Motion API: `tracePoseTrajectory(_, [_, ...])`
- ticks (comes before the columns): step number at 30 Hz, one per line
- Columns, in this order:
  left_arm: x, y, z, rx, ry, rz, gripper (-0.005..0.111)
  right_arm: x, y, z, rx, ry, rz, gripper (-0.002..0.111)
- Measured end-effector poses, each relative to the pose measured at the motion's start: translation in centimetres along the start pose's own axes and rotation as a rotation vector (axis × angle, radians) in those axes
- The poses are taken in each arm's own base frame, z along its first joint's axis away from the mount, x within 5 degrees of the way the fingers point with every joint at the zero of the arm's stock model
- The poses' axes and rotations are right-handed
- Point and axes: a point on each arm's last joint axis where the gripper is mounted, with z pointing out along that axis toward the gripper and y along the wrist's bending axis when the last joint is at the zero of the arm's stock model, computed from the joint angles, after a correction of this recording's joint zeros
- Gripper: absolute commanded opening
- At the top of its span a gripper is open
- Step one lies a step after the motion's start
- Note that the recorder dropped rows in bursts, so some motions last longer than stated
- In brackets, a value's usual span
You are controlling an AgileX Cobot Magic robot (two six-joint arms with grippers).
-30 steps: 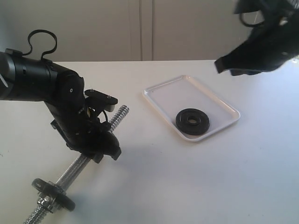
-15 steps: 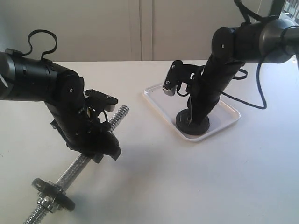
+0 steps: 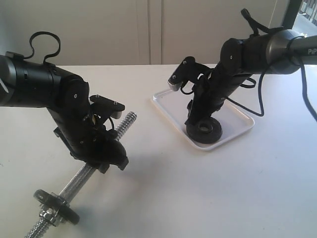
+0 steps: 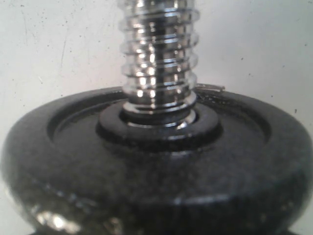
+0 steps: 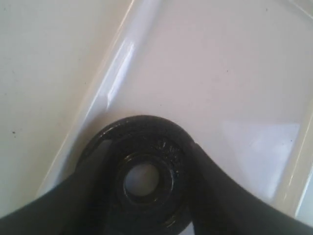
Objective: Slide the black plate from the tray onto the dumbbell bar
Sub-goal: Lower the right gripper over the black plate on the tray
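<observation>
The black plate point(image 3: 204, 130) lies flat on the near corner of the white tray point(image 3: 168, 101). My right gripper point(image 3: 196, 120) reaches down onto it. In the right wrist view the plate point(image 5: 146, 178) sits between two spread fingers point(image 5: 222, 193), so that gripper point(image 5: 149, 154) is open and flanks the plate's hub. My left gripper point(image 3: 103, 159) is shut on the dumbbell bar point(image 3: 125, 123), holding it tilted with the threaded free end toward the tray. In the left wrist view the bar point(image 4: 159, 58) passes through a dull disc point(image 4: 146, 171).
A dull grey-black disc point(image 3: 57, 207) and a chrome collar nut point(image 3: 46, 216) sit on the bar's low end by the table's front edge. White tabletop point(image 3: 163, 188) lies between the bar and the tray. A wall stands behind the table.
My right arm has swung down from the upper right onto the tray, and its jaws have spread around the black plate. The left arm and the bar have not moved.
</observation>
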Motion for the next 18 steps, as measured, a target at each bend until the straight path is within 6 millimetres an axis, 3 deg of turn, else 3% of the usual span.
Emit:
tracePoseTrajectory(3, [0.0, 0.0, 0.0, 0.0, 0.0, 0.0, 0.0, 0.29, 0.05, 0.07, -0.005, 0.03, -0.006, 0.044])
tracePoseTrajectory(5, [0.0, 0.0, 0.0, 0.0, 0.0, 0.0, 0.0, 0.48, 0.02, 0.06, -0.003, 0.051, -0.03, 0.054])
tracePoseTrajectory(8, [0.0, 0.0, 0.0, 0.0, 0.0, 0.0, 0.0, 0.59, -0.18, 0.01, 0.014, 0.069, -0.067, 0.084])
tracePoseTrajectory(10, [0.0, 0.0, 0.0, 0.0, 0.0, 0.0, 0.0, 0.64, -0.27, -0.03, 0.02, 0.078, -0.083, 0.096])
tracePoseTrajectory(18, [0.0, 0.0, 0.0, 0.0, 0.0, 0.0, 0.0, 0.72, -0.47, -0.11, 0.035, 0.097, -0.117, 0.097])
